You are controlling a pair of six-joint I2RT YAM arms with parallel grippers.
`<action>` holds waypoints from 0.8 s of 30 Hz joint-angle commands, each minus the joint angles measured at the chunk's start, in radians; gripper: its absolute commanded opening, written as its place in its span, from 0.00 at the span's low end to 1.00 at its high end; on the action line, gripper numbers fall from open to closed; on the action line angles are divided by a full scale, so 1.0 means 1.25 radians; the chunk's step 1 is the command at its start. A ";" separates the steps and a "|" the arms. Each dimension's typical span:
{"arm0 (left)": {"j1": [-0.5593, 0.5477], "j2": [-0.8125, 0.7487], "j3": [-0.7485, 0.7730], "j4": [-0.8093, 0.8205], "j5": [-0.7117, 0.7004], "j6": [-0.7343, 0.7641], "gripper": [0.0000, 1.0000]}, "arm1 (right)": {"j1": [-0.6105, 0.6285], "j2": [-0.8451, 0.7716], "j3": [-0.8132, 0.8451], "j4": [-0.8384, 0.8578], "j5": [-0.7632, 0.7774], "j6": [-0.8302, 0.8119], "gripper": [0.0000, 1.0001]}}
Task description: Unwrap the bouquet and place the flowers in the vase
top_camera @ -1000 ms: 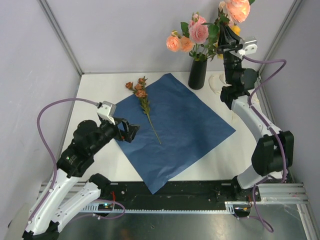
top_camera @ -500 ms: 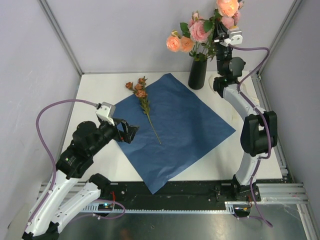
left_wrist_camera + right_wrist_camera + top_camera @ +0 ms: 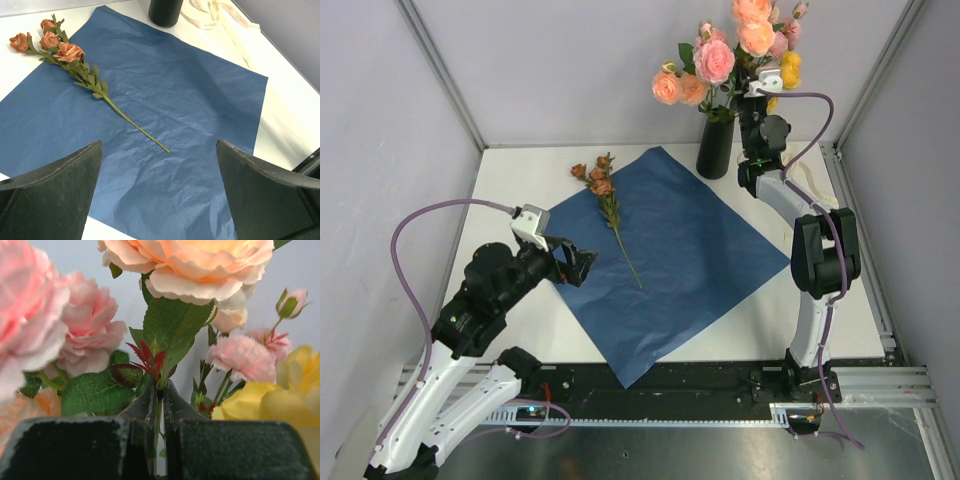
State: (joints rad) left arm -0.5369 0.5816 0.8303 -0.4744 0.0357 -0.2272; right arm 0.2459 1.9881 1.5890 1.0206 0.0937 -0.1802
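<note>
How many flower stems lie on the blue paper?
1. The rose stem lies on the far-left part of the paper, with some heads past its edge. None seems hidden.

- We are swinging our right tool [image 3: 758, 88], clamped on a stem of peach flowers [image 3: 756, 36], leftward from the far right corner toward the vase [image 3: 715, 150].
- We are bringing those blooms close beside the roses [image 3: 705, 68] already standing in it.
- We are folding our right arm [image 3: 817, 250] inward, uncovering more of the cream ribbon [image 3: 202, 22] on the table [image 3: 520, 190].
</note>
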 commanded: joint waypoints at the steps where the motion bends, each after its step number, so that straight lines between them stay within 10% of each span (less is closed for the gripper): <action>1: -0.005 -0.007 -0.002 0.016 -0.009 0.014 1.00 | 0.008 0.021 0.001 -0.026 0.025 0.002 0.00; 11: -0.005 -0.007 -0.003 0.016 -0.014 0.013 1.00 | 0.009 0.019 -0.038 -0.125 0.021 0.061 0.02; 24: -0.005 -0.008 -0.005 0.015 -0.021 0.012 1.00 | 0.020 -0.159 -0.113 -0.413 0.032 0.178 0.52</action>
State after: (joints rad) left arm -0.5369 0.5812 0.8303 -0.4744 0.0284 -0.2272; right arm 0.2569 1.9427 1.4612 0.6415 0.1162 -0.0315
